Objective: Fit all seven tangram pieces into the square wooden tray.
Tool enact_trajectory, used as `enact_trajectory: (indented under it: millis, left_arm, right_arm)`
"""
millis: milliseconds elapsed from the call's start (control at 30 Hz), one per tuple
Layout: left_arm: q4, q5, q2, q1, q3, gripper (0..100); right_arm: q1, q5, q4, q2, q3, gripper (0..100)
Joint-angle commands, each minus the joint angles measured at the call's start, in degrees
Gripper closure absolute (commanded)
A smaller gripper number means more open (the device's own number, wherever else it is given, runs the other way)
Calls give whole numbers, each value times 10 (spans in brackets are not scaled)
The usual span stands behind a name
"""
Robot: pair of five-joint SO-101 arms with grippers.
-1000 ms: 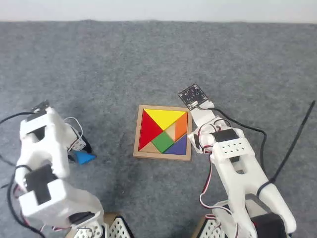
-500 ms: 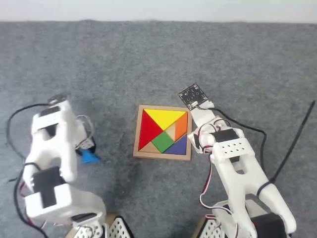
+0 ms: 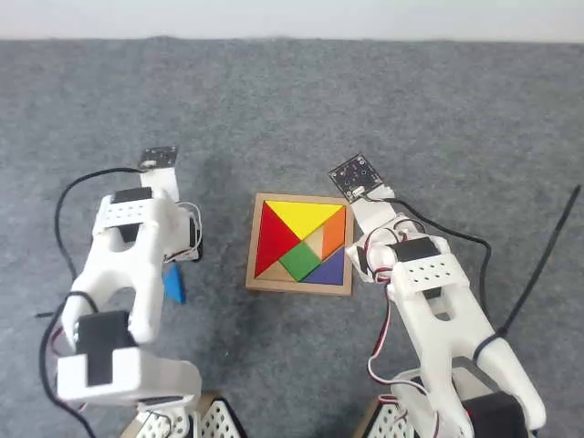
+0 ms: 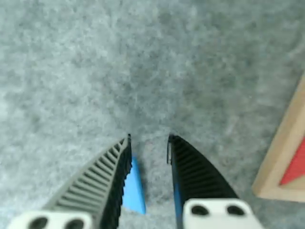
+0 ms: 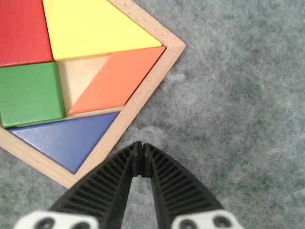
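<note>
Blue triangle [image 3: 173,285] lies loose beside the fingers [image 4: 112,164] of my left gripper [image 4: 148,139]. It lies on the grey carpet [image 3: 411,109], well apart from the tray [image 3: 298,288] and at about 9 o'clock from it. From above it reads as a thin sliver. Its long axis runs close to the 12-to-6 line, roughly parallel to the tray's nearest side. From my own wrist, one sharp corner aims out toward my fingertips. The tray holds the yellow triangle [image 3: 301,217], red triangle [image 3: 272,242], green square [image 3: 298,263], orange parallelogram [image 3: 336,228] and navy triangle [image 3: 330,267]. Near the middle is a bare wooden gap [image 3: 315,243], bounded by yellow, green and orange, and that looks to me like the home for the blue triangle. To do this well, I'd pick it up, travel toward 3 o'clock high enough to clear the rim, and keep the piece flat. I'd turn it until its longest edge lines up with the slanted side of the orange parallelogram and its square corner tucks in where yellow meets green. I'd ease one corner in first and spread my fingers only once it is seated — a drop from height could bounce it or nudge the neighbours. My right gripper [image 5: 142,148], fingers pressed together on nothing, hangs just beside the tray's 3 o'clock side near the orange corner — best left clear of my path.
</note>
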Motion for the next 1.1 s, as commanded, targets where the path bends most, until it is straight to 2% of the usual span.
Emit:
enact_trajectory:
  millis: [0,100,200,367,467,667,767,1067]
  left_arm:
    - [24,43,-88,-26,9,876]
    - [40,63,-171,-55,58,874]
    - [64,62,-274,-70,119,824]
    - [27,40,-392,-109,201,735]
    - [15,40,-344,-118,198,730]
    - [18,-11,-102,-107,109,732]
    - [15,-3,-4,-105,67,742]
    - [15,-3,32,-105,42,767]
  right_arm:
    - [7,-3,-10,-32,-3,992]
    - [6,-2,-10,-29,-3,992]
    - [4,-2,-11,-28,-3,992]
    - [7,-3,-11,-28,-3,992]
    - [7,-3,-18,-28,-3,992]
    - [7,-3,-54,-27,22,992]
    - [7,-2,-54,-27,22,992]
    - [7,-2,-54,-27,22,992]
